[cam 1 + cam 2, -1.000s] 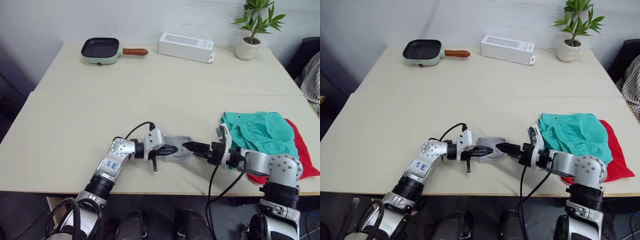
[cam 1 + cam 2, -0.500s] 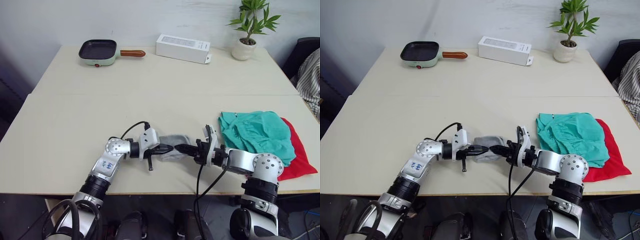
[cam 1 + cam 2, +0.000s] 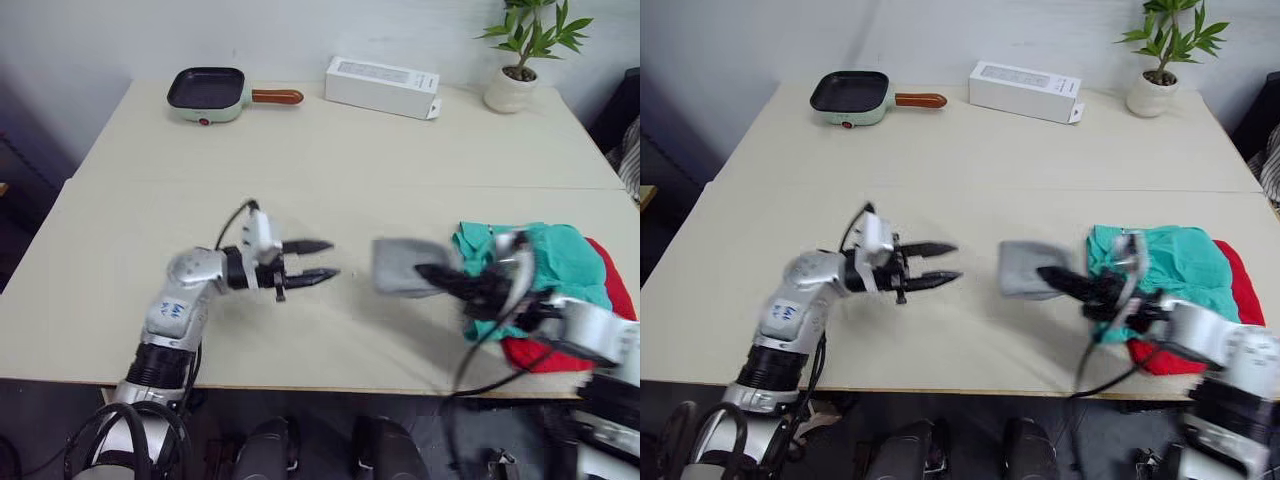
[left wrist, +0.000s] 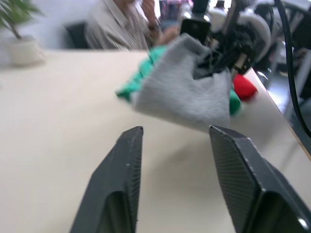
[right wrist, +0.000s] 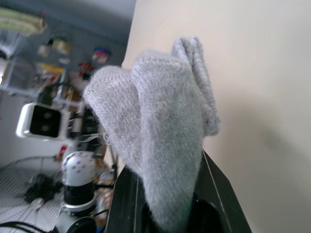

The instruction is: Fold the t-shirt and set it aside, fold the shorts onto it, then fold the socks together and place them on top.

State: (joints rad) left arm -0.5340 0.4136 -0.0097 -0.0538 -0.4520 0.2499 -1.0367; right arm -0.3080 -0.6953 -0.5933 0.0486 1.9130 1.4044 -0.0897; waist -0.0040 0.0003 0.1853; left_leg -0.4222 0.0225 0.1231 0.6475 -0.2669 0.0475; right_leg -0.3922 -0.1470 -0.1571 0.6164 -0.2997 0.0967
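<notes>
a pale beige table (image 3: 330,160) stands against a white wall, with a small black frying pan (image 3: 206,90) with a wooden handle, a white box (image 3: 382,86) and a potted plant (image 3: 520,58) along its far edge. the whole view has shifted a little since half a second ago, so the camera has moved.

the socks (image 3: 404,268) are now off the table, a folded grey bundle pinched between the fingers of the right gripper (image 3: 432,272). half a second ago they lay on the table between the two grippers, both of which reached in to them; now the right gripper has carried them toward the robot's right, so the bundle hangs just beside the near edge of the shorts (image 3: 535,262). in the right wrist view the grey knit (image 5: 160,131) is clamped between the two black fingers (image 5: 216,196) and stands up from them, doubled over.

the left gripper (image 3: 322,259) has let go and drawn back toward the robot's left. its two fingers are spread apart with nothing between them, held over bare table well apart from the socks. the left wrist view shows the spread fingers (image 4: 240,177) pointing at the raised bundle.

the shorts lie crumpled at the right end of the table on top of the t-shirt (image 3: 612,290), whose red edge shows to the right of and in front of them. both lie as they did before.
</notes>
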